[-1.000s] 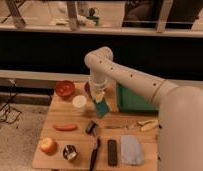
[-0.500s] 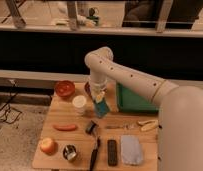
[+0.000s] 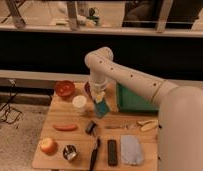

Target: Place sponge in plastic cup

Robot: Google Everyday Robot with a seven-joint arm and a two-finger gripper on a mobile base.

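Note:
A white cup stands on the wooden table (image 3: 75,137), just left of the sponge. My gripper (image 3: 98,96) hangs straight down from the white arm, well above the table, with no cup under it. The teal-green sponge shows plainly just below the opening gripper.
A red bowl (image 3: 65,89) is at the back left, and a green bin (image 3: 135,97) at the back right. In front lie a sausage (image 3: 65,127), an apple (image 3: 48,146), a metal cup (image 3: 70,152), a black flat bar (image 3: 112,152), a grey-blue cloth (image 3: 131,149) and a banana (image 3: 147,125).

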